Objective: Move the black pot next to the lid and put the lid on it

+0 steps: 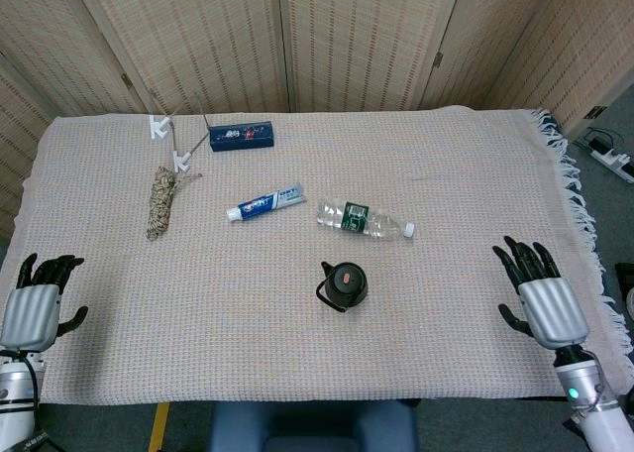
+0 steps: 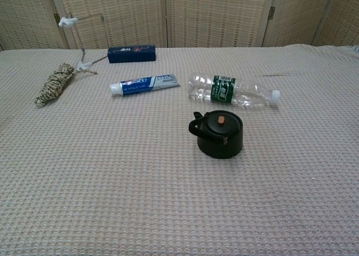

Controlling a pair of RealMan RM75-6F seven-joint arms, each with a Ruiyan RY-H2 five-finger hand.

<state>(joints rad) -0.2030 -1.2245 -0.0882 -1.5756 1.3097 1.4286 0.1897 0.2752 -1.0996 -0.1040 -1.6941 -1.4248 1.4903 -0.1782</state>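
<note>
The black pot (image 1: 346,286) (image 2: 219,136) stands near the middle of the table, its lid (image 2: 221,123) with a small brown knob sitting on top. My right hand (image 1: 539,294) hovers over the front right corner of the cloth, far from the pot, fingers spread and holding nothing. My left hand (image 1: 38,300) is at the front left edge, fingers apart and empty. Neither hand shows in the chest view.
A clear water bottle (image 1: 365,219) lies just behind the pot. A toothpaste tube (image 1: 264,203), a dark blue box (image 1: 241,135), a coil of rope (image 1: 160,200) and a wire stand with white clips (image 1: 170,143) sit toward the back left.
</note>
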